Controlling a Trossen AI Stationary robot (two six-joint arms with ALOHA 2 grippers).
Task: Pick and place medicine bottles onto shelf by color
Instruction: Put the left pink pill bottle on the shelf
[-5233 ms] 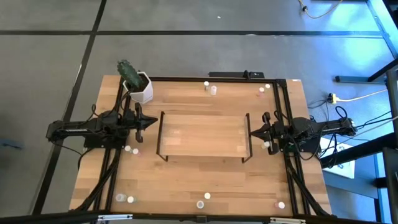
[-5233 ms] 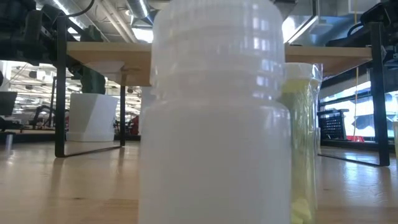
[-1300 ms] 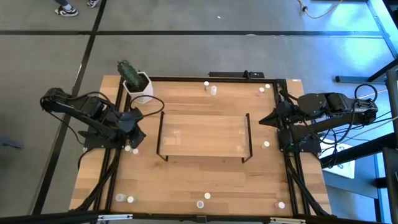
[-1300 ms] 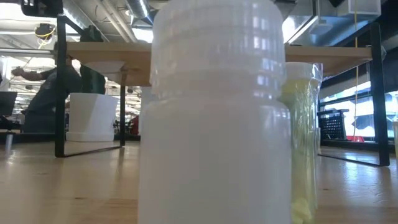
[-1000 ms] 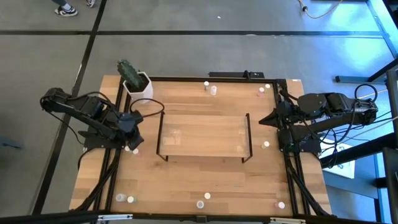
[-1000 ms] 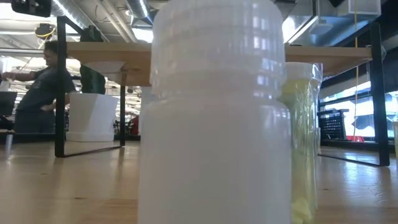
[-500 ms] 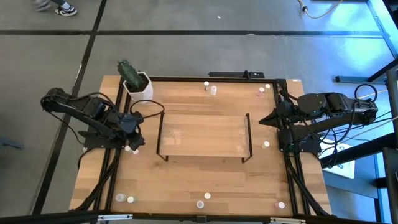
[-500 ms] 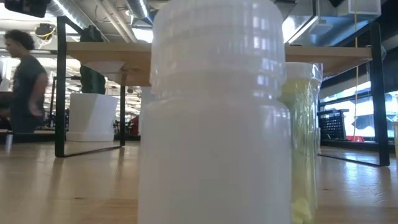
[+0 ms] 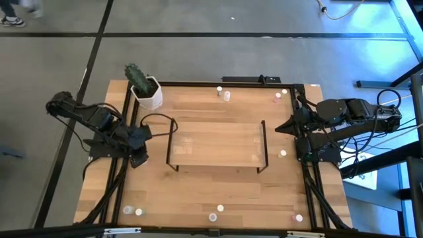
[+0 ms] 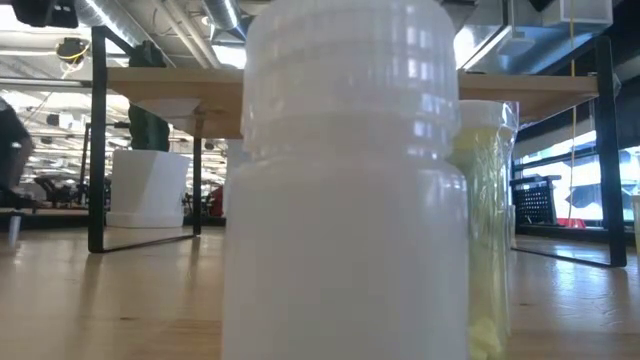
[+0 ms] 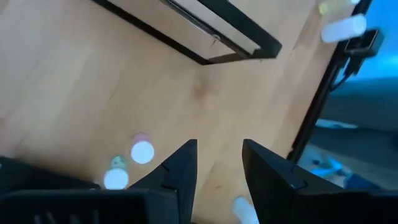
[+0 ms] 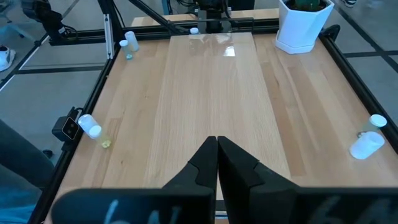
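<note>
Nearest the low camera, a white bottle [image 10: 345, 180] fills the middle of that view, with a pale yellow bottle [image 10: 487, 225] close behind it at its 3 o'clock side; both stand upright on the light-wood counter [image 10: 110, 300].

From above, the counter [image 9: 218, 188] is a plank surface edged by black rails. Small medicine bottles [image 9: 219, 208] lie scattered along the 6 o'clock edge, at about 7, 6 and 5 o'clock. Others stand near the 12 o'clock edge [image 9: 227, 96] and toward 1 o'clock [image 9: 277, 98]. One bottle [image 9: 283, 153] sits just outside the shelf's 3 o'clock end.

The shelf [image 9: 217, 144], a light-wood board with thin black end frames, occupies the centre of the counter; no bottle can be seen on it.

The left gripper [image 9: 140, 157] is well above the counter at 9 o'clock, just outside the shelf's end frame. In its wrist view its fingers [image 11: 180, 171] stand narrowly apart with bare wood between them, holding nothing; two pale-capped bottles [image 11: 142, 151] lie just beside it.

The right gripper [image 9: 279, 127] waits at 3 o'clock, pointing toward the shelf, fingers pressed together and empty.

A white hexagonal pot [image 9: 149, 94] with a cactus stands at 11 o'clock.

Beyond the counter lies grey floor [image 9: 198, 46] with dark seam lines. The low view shows a lit workshop with ceiling ducts [image 10: 215, 20].
</note>
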